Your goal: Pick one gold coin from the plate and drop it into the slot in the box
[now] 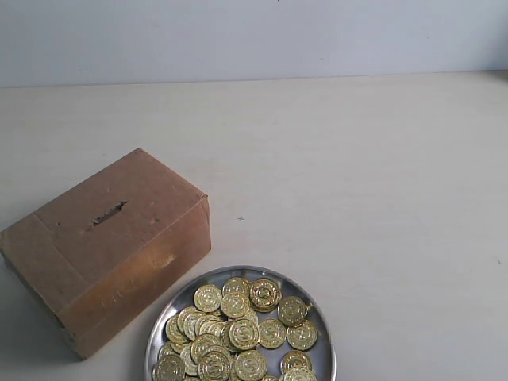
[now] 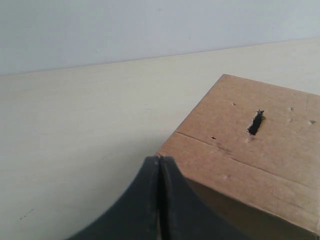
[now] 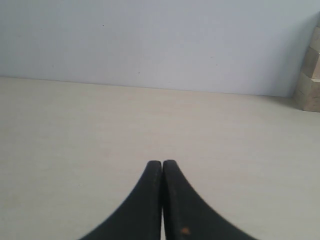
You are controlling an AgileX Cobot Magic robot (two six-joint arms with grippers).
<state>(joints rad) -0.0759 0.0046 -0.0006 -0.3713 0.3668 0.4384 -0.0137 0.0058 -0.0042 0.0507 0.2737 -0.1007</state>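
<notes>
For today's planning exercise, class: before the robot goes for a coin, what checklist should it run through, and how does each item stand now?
1. Gold coins on the plate: ok, many heaped.
2. Slot in the box facing up, unblocked: ok.
3. Left gripper open for picking: not ok, shut and empty.
4. Right gripper open: not ok, shut and empty.
5. A gripper above the plate: not ok, neither wrist view shows the plate.
</notes>
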